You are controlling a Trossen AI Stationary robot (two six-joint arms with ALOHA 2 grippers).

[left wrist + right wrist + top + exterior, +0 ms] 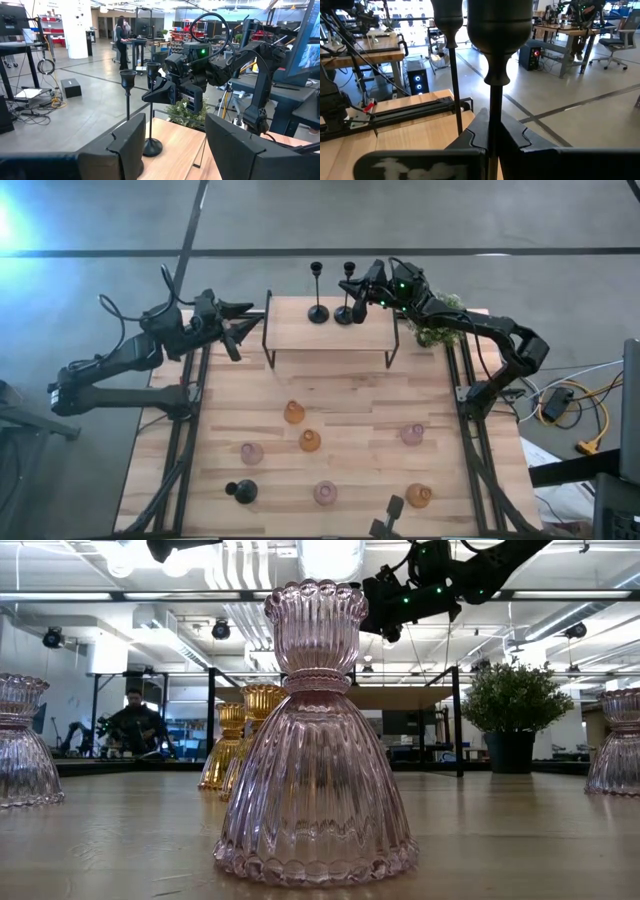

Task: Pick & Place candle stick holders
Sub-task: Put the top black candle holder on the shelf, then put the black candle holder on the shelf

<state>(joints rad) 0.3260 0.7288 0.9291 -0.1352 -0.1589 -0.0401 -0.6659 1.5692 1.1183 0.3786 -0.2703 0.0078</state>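
High view: right gripper (356, 292) on the raised shelf (330, 330) at the counter's (350, 395) far edge, fingers clenched on the stem of a black candle stick holder (345, 305).
Second black holder (318, 292) stands upright just beside it on the shelf; third black one (241, 492) lies near the counter's front edge. Amber glass holders (294, 413) and pink glass holders (251, 452) are spread across the counter below the shelf. Left gripper (243, 315) hangs at the shelf's left end, fingers released, grasping nothing. Green plant (436, 320) sits behind the right arm. No readable labels or writing.
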